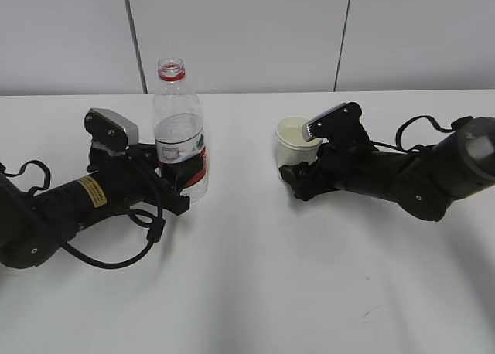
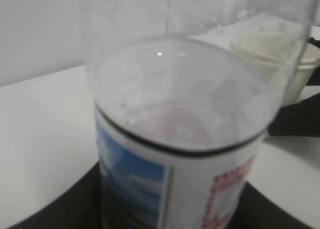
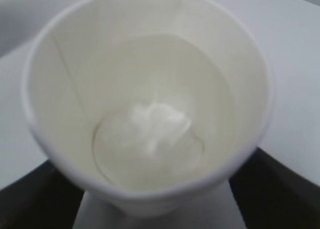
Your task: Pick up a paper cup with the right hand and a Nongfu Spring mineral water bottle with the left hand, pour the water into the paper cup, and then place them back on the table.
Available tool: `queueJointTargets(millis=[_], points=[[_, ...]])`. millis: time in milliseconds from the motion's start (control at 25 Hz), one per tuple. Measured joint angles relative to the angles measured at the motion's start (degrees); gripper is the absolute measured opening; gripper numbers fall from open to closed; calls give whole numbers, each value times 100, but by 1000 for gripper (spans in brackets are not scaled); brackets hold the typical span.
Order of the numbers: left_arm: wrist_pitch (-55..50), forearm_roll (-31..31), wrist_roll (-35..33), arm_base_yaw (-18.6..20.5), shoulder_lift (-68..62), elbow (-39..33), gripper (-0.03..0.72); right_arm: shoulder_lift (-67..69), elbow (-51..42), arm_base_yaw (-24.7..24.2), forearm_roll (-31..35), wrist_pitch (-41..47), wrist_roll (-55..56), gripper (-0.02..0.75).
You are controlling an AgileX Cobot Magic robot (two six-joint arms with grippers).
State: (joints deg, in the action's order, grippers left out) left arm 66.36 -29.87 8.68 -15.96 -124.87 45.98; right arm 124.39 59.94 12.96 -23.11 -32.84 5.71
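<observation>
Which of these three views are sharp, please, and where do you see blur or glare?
Exterior view: sharp, evenly lit, soft shadows on the table. Left wrist view: the bottle fills the frame, blurred. Right wrist view: the paper cup is soft, with a bright reflection at its bottom.

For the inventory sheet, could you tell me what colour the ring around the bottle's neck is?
Red. The ring on the bottle shows best in the exterior view.

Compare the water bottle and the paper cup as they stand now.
The water bottle is tall, clear plastic with a printed label; the paper cup is short, opaque white. The bottle narrows to a red-ringed neck; the cup opens wide at its rim. Both stand upright on the table, uncapped, each with a pincer around it.
</observation>
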Motion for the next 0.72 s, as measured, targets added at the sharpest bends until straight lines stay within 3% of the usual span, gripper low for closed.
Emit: queueJointTargets(millis=[720], points=[[114, 10, 5, 0, -65, 3, 349, -442, -908, 0, 0, -576, 10, 610]])
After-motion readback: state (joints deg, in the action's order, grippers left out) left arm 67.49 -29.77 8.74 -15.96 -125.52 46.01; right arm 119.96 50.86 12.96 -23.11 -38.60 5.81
